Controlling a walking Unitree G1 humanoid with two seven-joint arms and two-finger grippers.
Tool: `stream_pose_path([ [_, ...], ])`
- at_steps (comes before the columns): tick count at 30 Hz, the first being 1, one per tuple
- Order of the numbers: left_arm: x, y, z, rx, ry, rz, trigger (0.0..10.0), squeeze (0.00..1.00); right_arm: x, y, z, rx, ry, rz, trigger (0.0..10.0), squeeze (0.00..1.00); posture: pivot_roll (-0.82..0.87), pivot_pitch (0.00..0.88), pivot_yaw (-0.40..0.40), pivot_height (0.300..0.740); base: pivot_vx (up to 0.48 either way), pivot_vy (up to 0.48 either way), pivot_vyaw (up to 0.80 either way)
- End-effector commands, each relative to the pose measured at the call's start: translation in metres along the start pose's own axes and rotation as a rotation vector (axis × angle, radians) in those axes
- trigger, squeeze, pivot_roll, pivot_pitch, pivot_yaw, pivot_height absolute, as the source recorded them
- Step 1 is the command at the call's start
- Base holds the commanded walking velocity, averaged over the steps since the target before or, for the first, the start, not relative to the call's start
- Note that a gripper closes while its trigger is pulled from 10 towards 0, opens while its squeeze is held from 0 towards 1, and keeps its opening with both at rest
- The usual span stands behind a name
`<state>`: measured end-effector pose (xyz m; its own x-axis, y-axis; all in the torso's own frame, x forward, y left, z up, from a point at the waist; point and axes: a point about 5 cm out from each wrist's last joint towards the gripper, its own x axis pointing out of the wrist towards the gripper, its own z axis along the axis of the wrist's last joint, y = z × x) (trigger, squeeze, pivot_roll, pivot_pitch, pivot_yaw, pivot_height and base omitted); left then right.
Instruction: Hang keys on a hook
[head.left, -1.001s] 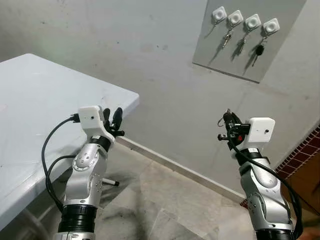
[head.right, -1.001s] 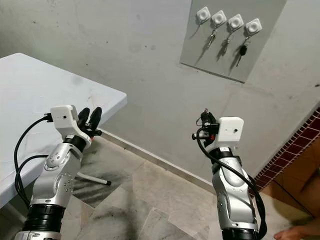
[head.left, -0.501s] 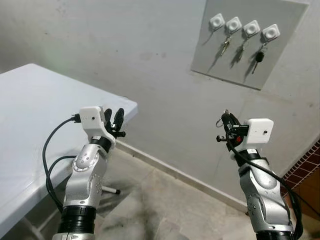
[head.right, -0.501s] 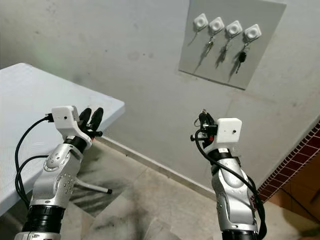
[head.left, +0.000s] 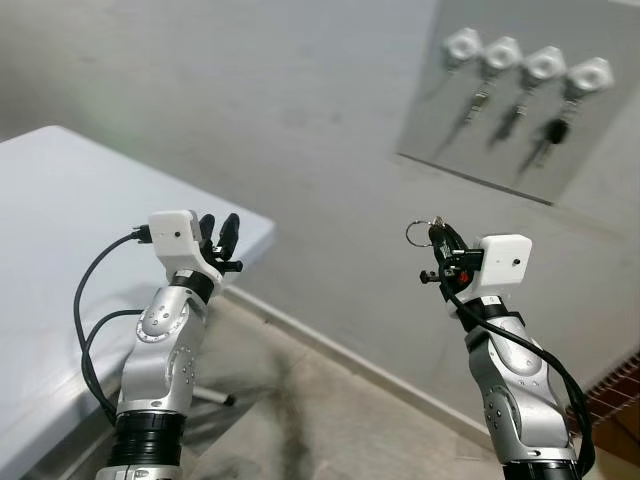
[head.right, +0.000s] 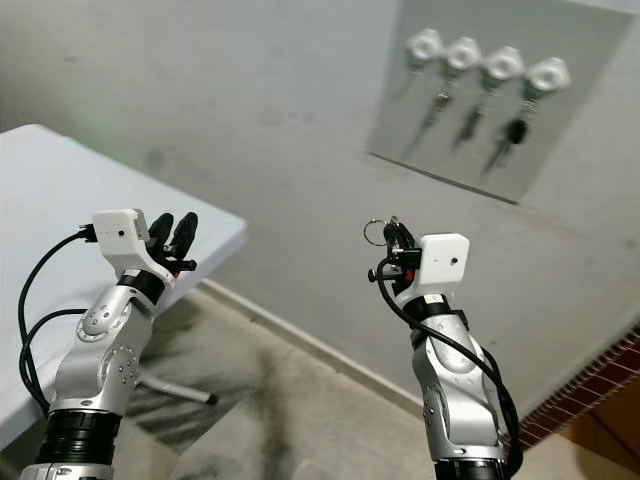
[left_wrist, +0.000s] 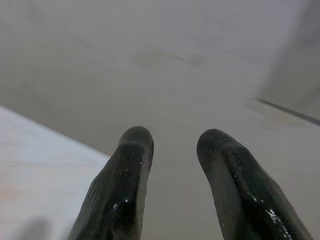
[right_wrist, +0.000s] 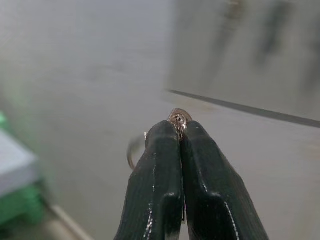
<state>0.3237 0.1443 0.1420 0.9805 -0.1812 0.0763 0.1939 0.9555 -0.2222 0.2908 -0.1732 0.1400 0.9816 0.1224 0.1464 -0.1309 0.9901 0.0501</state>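
Your right gripper (head.left: 437, 238) is clamped on the keys (right_wrist: 178, 119), its fingers pressed together with the metal showing at their tips and the key ring (head.left: 417, 233) standing out to the side. The target lies up and ahead of it: a grey wall panel (head.left: 590, 160) carries four white hooks in a row. The hook (head.left: 461, 45) at the panel's left corner appears free (the other three each seem to carry a hanging key, but blur makes this hard to confirm). The right arm is the nearer one, though well apart from the panel.

Your left gripper (head.left: 218, 232) hovers beside the corner of the white table (head.left: 60, 240), fingers (left_wrist: 125, 170) parted and holding nothing.

How the keys hang below the fingertips cannot be made out.
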Motion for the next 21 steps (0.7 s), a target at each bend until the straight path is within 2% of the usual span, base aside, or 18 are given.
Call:
stream_pose_path([
  [1, 0.001, 0.0015, 0.0073, 0.022, -0.017, -0.012, 10.0, 0.0, 0.0039, 0.003, 0.008, 0.001, -0.035, 0.005, 10.0, 0.0, 0.13, 0.0, -0.044, 0.736, 0.48, 0.0, 0.0],
  [21, 0.0004, 0.0029, 0.0068, 0.023, -0.015, -0.001, 10.0, 0.0, 0.0042, 0.0039, 0.0079, -0.002, -0.033, 0.015, 10.0, 0.0, 0.14, 0.0, -0.048, 0.736, 0.48, 0.0, 0.0],
])
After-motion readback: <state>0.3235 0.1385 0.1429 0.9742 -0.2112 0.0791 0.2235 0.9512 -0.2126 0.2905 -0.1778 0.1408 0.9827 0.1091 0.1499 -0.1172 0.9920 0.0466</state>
